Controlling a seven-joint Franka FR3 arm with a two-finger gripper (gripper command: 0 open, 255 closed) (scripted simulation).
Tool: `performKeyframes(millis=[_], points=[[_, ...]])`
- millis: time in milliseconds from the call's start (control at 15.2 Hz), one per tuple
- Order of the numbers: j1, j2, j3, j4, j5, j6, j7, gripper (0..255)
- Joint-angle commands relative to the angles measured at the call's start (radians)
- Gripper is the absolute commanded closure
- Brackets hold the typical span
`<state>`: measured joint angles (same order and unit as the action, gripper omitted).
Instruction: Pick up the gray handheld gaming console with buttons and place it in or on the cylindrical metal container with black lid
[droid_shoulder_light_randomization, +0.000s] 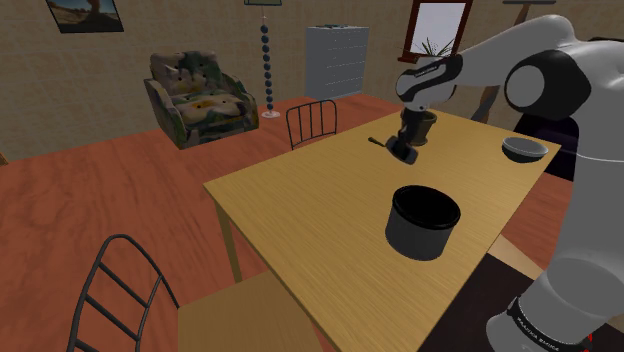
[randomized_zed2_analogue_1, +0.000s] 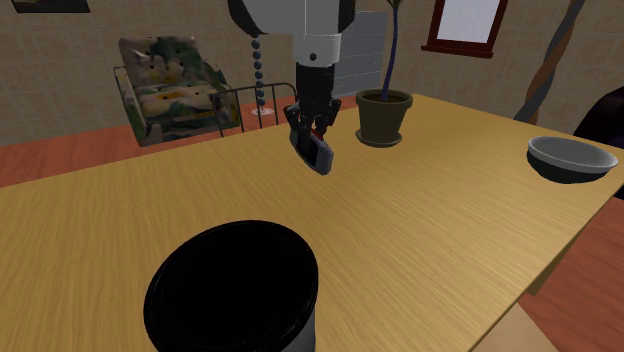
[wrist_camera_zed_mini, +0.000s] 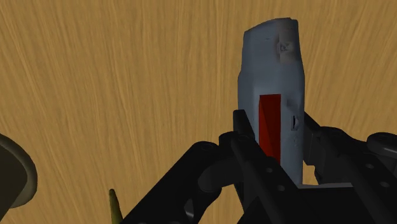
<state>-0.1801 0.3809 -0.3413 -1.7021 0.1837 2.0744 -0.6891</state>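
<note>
My fingers (wrist_camera_zed_mini: 245, 141) pinch the grey console (wrist_camera_zed_mini: 273, 70) by 1 end. The wrist view gives its red panel and small buttons. The second exterior view gives how it hangs tilted over the tabletop (randomized_zed2_analogue_1: 450, 230), beside the plant pot (randomized_zed2_analogue_1: 384, 118), on that view's left. The black cylindrical container (droid_shoulder_light_randomization: 423, 222) stands nearer, closed on top by a black lid. 1 grey bowl (droid_shoulder_light_randomization: 524, 149) sits at the shoulder view's right.

I am reading no clear text, label or number anywhere. I am only seeing a line of white lettering (droid_shoulder_light_randomization: 536, 331) on the arm's base (droid_shoulder_light_randomization: 550, 305), well below the gripper (droid_shoulder_light_randomization: 403, 150), too small to make out.
</note>
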Motion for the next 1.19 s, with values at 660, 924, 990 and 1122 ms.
performKeyframes(millis=[660, 924, 990, 1122], points=[[0.001, -0.043, -0.01, 0.104, -0.023, -0.143, 0.019, 255], [0.0, -0.051, -0.012, 0.146, -0.028, -0.193, 0.024, 255], [-0.001, -0.053, -0.012, 0.157, -0.029, -0.206, 0.025, 255], [-0.002, -0.055, -0.013, 0.181, -0.031, -0.232, 0.027, 255]])
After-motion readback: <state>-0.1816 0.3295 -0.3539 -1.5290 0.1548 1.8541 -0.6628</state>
